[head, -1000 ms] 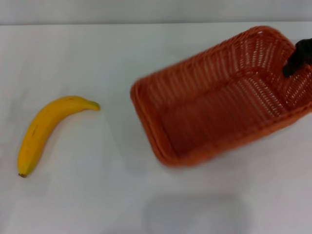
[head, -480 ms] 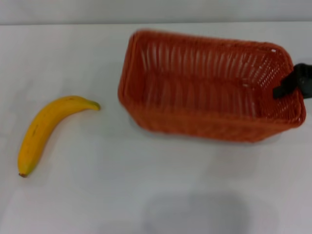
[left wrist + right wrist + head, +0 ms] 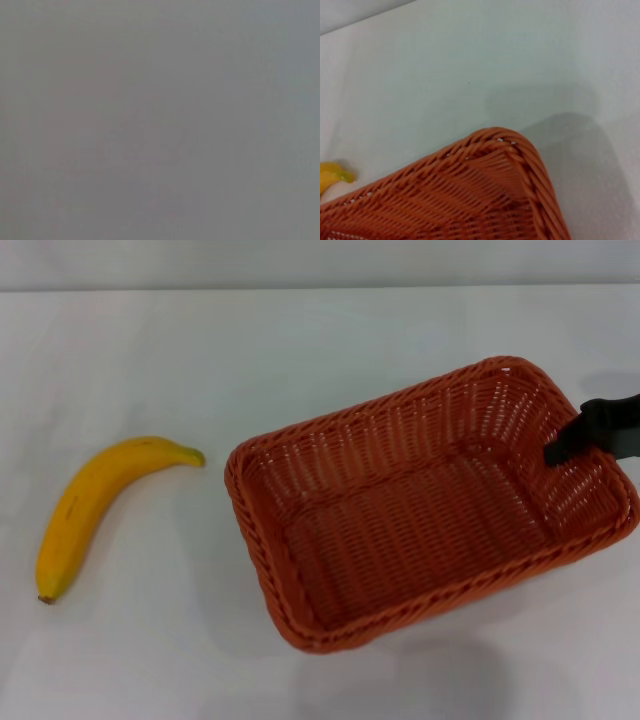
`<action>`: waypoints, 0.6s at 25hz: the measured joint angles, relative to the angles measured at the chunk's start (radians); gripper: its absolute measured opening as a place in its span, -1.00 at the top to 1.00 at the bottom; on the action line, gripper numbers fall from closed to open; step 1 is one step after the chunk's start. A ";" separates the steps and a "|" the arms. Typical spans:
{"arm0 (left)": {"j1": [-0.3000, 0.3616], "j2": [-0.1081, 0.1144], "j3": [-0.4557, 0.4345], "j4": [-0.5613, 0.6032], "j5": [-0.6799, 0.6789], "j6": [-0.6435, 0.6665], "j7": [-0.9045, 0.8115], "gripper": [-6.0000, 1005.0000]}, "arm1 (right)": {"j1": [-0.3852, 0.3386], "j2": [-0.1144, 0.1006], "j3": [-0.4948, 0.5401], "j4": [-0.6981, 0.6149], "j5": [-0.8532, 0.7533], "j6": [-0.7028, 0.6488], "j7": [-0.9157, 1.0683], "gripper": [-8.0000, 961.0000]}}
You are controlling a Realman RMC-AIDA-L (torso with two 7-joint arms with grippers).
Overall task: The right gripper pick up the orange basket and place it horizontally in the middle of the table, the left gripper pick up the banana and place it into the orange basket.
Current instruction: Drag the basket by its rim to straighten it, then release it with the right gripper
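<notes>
Basket (image 3: 420, 505) is right of centre, the table (image 3: 300, 350) below it, angled, far right end higher in the head view. Right gripper (image 3: 572, 440) is at its right end wall; whether it is clamped there cannot be told. Banana (image 3: 95, 505) lies apart, far left.

a pale grey background strip (image 3: 320, 262) runs straight across the far side of the head view, from edge to edge. a grey wedge (image 3: 350, 12) of similar tone fills one corner of the right wrist view. a flat, featureless grey surface (image 3: 160, 120) fills the left wrist view; what it is cannot be told.
</notes>
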 joint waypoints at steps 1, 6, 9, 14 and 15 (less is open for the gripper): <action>0.002 -0.002 0.000 0.000 0.000 0.000 0.000 -0.76 | -0.002 0.000 -0.002 0.002 0.000 0.004 0.000 0.69; 0.014 -0.008 0.000 0.000 -0.005 0.001 0.000 -0.76 | -0.018 0.001 -0.004 0.003 0.005 0.008 0.001 0.69; 0.017 -0.010 0.000 0.000 -0.007 0.001 0.000 -0.76 | -0.026 0.001 -0.005 0.002 0.008 0.003 0.003 0.69; 0.018 -0.015 0.000 0.000 -0.007 0.001 0.000 -0.76 | -0.032 0.001 -0.005 0.004 0.008 -0.001 0.009 0.70; 0.018 -0.016 0.000 0.000 -0.007 0.001 0.000 -0.76 | -0.035 0.001 -0.006 0.004 0.008 -0.003 0.010 0.70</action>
